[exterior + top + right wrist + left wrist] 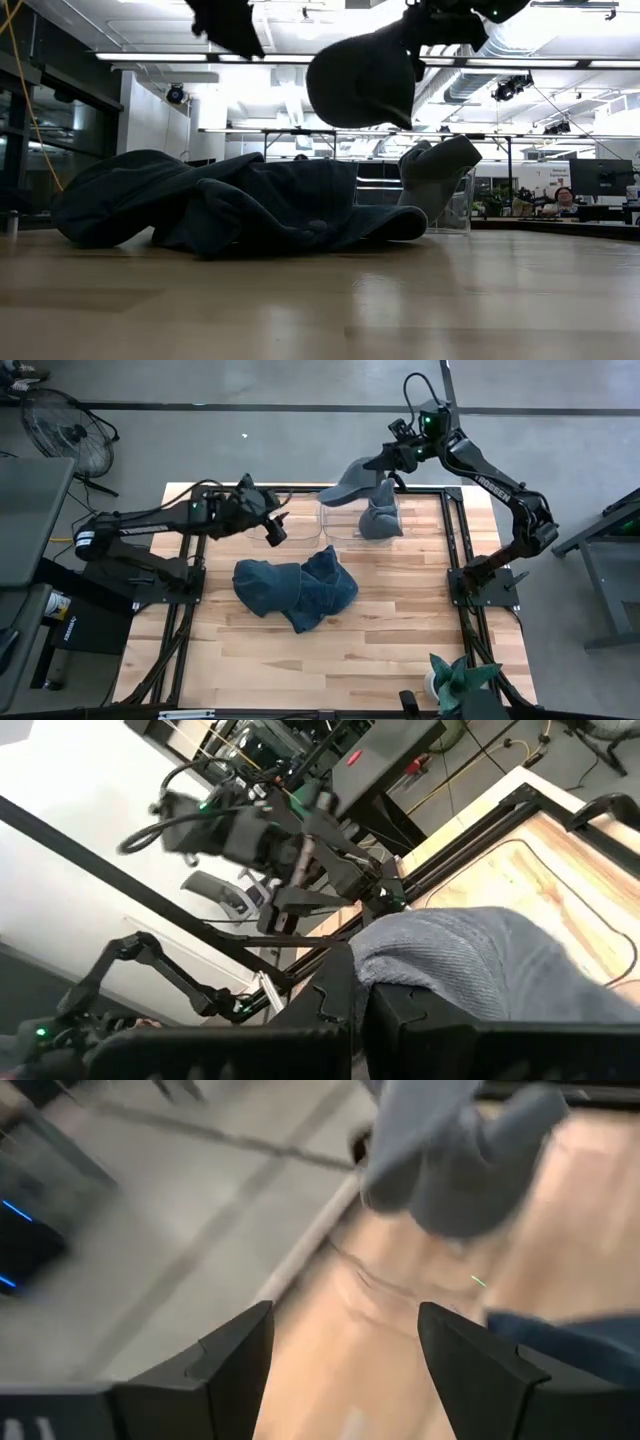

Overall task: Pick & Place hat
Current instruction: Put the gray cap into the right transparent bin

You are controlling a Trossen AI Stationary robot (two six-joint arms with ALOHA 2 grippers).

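A grey cap (352,482) hangs in the air over the far rim of a clear box (335,528), held by my right gripper (384,462), which is shut on it. It shows high up in the low view as the cap (365,78). A second grey hat (380,520) leans in the box's right end, standing up above its wall. A heap of dark blue hats (295,592) lies on the table's middle. My left gripper (276,526) hovers open by the box's left end, touching nothing; its own view shows the gripper (345,1345) open above the wood. My right gripper pinches the grey cap between its two fingers at the cap's right-hand edge (400,975), coming from the table's right and far side, slanting down. The cap is lifted clear and spreads out toward the left from the fingers, with its brim (335,496) lowest.
The black frame rails (455,540) run along the table's left, right and far sides. A green object (455,678) stands at the near right corner. A fan (68,425) and a cart stand off the table on the left. Bare wood lies toward the near edge.
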